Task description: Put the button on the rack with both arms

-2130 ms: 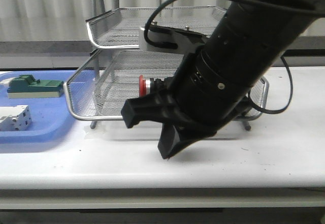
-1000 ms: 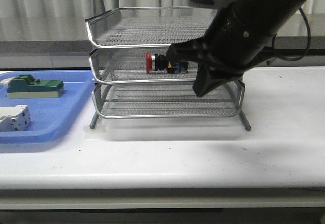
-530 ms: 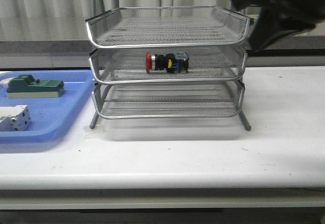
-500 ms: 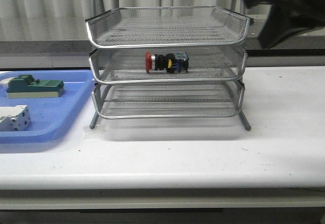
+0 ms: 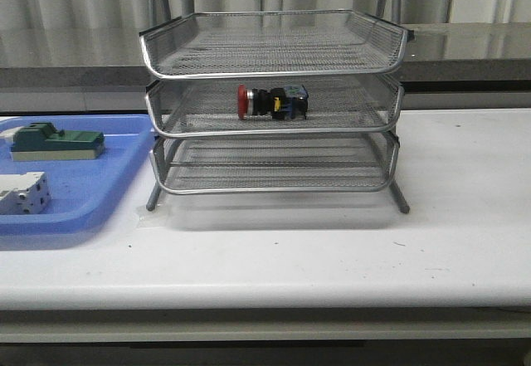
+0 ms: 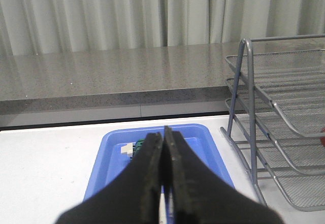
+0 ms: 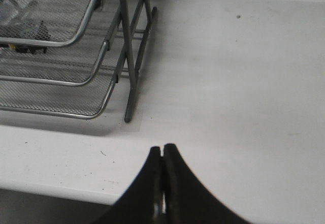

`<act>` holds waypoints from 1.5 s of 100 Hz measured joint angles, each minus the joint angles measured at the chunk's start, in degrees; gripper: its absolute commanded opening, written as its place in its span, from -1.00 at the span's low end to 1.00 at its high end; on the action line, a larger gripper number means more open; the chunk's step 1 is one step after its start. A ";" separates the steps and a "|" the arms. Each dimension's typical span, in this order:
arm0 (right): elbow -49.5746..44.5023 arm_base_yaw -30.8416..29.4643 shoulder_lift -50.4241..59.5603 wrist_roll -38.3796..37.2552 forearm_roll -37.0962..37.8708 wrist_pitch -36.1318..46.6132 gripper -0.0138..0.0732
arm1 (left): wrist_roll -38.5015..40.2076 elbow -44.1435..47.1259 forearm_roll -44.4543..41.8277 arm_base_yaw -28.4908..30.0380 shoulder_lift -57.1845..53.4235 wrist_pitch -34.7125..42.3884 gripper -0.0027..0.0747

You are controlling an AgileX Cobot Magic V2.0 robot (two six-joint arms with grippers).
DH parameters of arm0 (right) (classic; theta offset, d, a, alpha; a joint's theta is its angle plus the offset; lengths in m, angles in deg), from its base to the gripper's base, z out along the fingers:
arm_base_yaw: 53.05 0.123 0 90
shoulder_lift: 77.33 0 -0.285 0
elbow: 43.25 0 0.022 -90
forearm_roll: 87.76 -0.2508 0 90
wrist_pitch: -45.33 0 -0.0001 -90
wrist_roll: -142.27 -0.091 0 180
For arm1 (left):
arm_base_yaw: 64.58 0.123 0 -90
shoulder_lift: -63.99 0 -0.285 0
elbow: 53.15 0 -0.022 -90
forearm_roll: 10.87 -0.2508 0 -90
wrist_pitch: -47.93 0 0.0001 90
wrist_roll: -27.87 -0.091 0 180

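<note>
The button [image 5: 272,101], red cap to the left, lies on its side on the middle tier of the silver wire rack [image 5: 274,59]; in the right wrist view only a dark bit of the button [image 7: 31,31] shows through the mesh. Neither arm appears in the front view. My left gripper [image 6: 163,131] is shut and empty, held high over the blue tray, with the rack [image 6: 284,132] off to one side. My right gripper [image 7: 162,149] is shut and empty above the white table near its front edge, well apart from the rack [image 7: 76,41].
A flat blue tray [image 5: 91,204] left of the rack holds a green block [image 5: 56,142] and a white-grey block [image 5: 23,193]. White table [image 5: 348,250] runs in front of and right of the rack. A grey ledge and curtains stand behind.
The right arm pushed the middle tier with the button back into the rack, pulled up and to the right, and has left the front view. The button stays on the tier.
</note>
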State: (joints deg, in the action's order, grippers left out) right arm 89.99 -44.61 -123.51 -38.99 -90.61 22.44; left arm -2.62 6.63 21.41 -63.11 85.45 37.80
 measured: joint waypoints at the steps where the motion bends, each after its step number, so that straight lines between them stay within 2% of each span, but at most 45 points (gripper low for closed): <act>1: -0.40 -0.05 0.50 0.00 0.00 0.00 -0.81 | 0.00 0.00 0.00 0.00 0.00 0.00 -0.98; 18: -4.26 -0.26 12.04 0.00 0.09 -0.23 -0.81 | 0.00 0.00 0.00 0.00 0.00 0.00 -0.98; 34: -5.16 -0.48 17.79 0.00 0.09 -0.82 -0.81 | 0.00 0.00 0.00 0.00 0.00 0.00 -0.98; 112: -5.38 -0.48 18.81 0.00 0.47 -1.38 -0.81 | 0.00 0.00 0.00 0.00 0.00 0.00 -0.98; 131: -10.18 -0.48 20.04 0.00 2.85 1.62 -0.81 | 0.00 0.00 0.00 0.00 0.00 0.00 -0.98; 150: -17.65 -1.34 26.34 0.00 4.18 6.68 -0.81 | 0.00 0.00 0.00 0.00 0.00 0.00 -0.98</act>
State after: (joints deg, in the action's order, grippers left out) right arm 72.34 -45.96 -97.17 -38.99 -86.43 29.12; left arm -2.62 6.63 21.41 -63.11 85.45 37.80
